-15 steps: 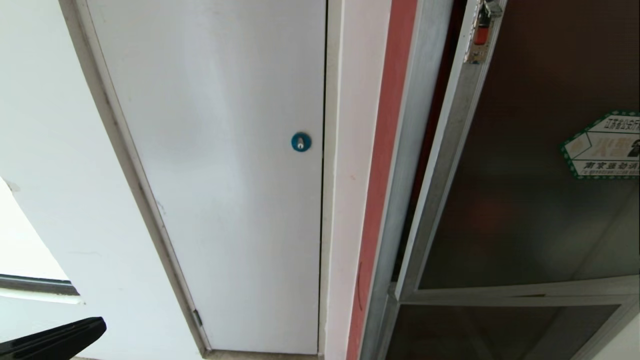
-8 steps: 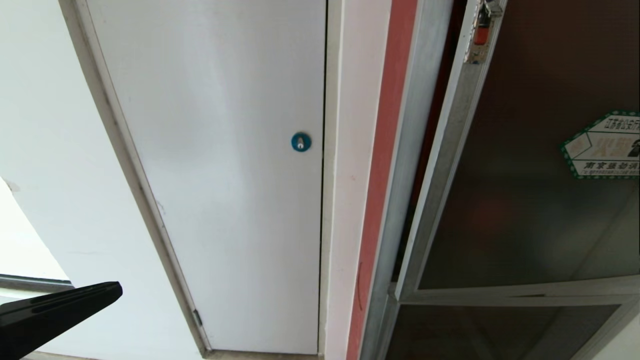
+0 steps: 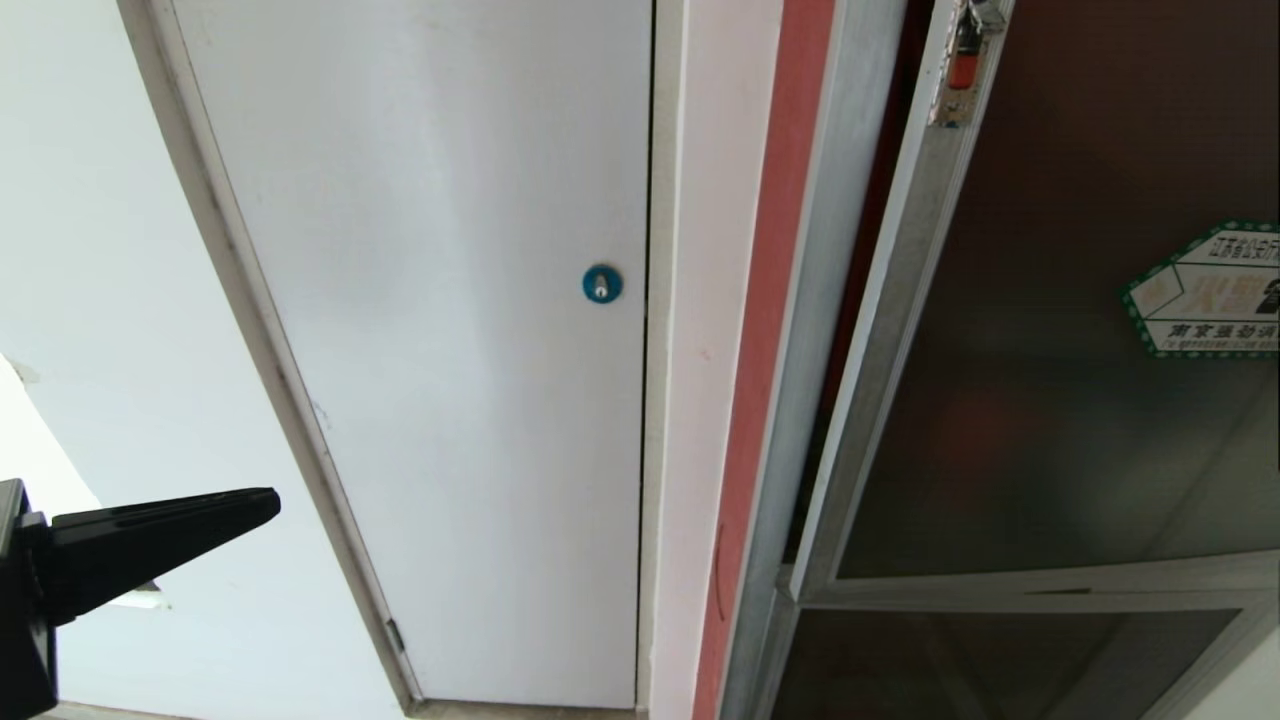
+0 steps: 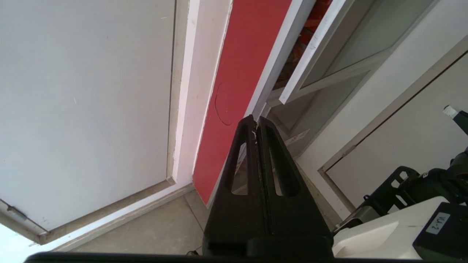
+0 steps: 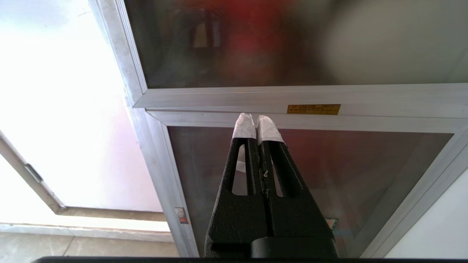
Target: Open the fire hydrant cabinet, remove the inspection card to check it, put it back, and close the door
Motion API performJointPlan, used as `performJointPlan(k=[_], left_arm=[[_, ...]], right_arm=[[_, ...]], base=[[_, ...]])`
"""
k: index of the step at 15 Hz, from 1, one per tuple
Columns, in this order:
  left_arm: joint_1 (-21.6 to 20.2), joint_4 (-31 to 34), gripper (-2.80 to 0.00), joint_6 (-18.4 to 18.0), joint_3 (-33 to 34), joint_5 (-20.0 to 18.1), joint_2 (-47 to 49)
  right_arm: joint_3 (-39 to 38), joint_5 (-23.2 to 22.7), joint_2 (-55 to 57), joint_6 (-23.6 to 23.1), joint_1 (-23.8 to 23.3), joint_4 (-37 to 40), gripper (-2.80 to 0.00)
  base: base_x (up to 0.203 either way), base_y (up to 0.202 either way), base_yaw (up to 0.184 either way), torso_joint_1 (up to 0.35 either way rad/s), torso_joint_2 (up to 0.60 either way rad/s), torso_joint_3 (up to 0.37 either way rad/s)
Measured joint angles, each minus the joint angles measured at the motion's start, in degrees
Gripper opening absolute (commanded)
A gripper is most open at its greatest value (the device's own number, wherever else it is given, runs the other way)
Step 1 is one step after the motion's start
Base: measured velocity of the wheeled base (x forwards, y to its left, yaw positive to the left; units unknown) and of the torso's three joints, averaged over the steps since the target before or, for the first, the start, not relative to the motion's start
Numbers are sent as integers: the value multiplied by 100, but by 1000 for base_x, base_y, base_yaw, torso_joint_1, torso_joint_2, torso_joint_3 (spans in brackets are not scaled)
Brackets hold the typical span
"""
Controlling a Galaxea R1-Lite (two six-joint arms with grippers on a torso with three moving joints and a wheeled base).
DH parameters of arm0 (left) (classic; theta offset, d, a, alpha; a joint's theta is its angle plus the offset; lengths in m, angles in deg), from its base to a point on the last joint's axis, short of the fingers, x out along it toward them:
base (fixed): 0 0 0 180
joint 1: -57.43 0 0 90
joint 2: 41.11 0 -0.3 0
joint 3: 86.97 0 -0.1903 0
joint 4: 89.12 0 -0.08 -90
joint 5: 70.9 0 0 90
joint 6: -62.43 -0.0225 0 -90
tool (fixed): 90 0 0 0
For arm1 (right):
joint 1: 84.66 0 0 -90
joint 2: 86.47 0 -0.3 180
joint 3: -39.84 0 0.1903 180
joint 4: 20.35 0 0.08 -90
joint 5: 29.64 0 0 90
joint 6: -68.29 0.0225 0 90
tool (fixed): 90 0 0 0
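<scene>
Left tool [image 4: 256, 122] pinched shut, empty, aimed at door [image 3: 1050, 400] edge to pull; right tool [image 5: 258, 126] shut, empty.

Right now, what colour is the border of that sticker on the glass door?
Green, around a white sticker on the dark glass door; the head view shows it best.

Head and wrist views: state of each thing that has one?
door: ajar, a dark gap at its latch edge
red latch: on the door's edge, clear of the frame
white panel: shut
left gripper: jaws shut, empty
right gripper: jaws shut, empty
</scene>
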Motion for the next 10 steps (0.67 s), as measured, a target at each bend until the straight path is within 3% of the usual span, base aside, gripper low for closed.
performJointPlan(k=[10], left_arm=[[140, 2, -280, -6, -446, -9, 599]], right_arm=[[0, 0, 0, 0, 1, 0, -280]], base=[[0, 0, 0, 0, 0, 0]])
